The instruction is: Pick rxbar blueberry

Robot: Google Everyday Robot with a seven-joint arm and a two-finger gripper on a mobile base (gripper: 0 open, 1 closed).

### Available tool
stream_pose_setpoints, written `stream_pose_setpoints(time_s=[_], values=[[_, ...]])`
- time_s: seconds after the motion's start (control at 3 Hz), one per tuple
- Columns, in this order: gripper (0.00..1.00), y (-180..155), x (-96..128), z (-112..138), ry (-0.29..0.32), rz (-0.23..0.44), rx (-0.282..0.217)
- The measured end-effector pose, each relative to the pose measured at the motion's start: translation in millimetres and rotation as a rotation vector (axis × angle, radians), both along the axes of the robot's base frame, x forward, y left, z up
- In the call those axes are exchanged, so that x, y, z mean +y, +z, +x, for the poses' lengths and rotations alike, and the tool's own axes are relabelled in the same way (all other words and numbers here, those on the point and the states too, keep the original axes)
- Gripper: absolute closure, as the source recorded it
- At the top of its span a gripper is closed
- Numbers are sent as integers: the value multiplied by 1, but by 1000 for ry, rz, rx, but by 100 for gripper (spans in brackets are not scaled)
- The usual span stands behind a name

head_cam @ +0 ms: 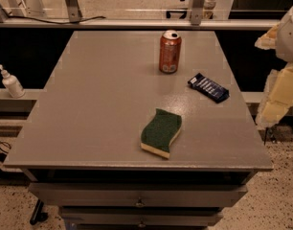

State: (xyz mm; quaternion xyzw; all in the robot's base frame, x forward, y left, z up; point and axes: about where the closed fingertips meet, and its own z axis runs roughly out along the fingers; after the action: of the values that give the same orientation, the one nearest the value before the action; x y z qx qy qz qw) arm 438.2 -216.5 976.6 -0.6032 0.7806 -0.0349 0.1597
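The rxbar blueberry (208, 87) is a small flat dark-blue wrapper with white lettering. It lies at an angle on the right side of the grey table (98, 104), right of and nearer than the soda can. My gripper (275, 80) shows as pale white and yellow shapes at the right edge of the camera view. It hangs above and beyond the table's right edge, to the right of the bar and apart from it. It holds nothing that I can see.
An orange soda can (170, 51) stands upright at the back middle. A green-and-yellow sponge (161, 132) lies near the front edge. A white pump bottle (11, 83) stands on a ledge to the left. Drawers (137, 195) sit below the tabletop.
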Motion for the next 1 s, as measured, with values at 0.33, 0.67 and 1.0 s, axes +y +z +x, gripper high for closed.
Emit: stream_pose_setpoints(time_s=[0.33, 0.67, 1.0], values=[[0, 0, 0, 0, 0, 0, 0], [0, -4, -2, 11, -1, 32, -2], [0, -22, -1, 34, -16, 69, 3]])
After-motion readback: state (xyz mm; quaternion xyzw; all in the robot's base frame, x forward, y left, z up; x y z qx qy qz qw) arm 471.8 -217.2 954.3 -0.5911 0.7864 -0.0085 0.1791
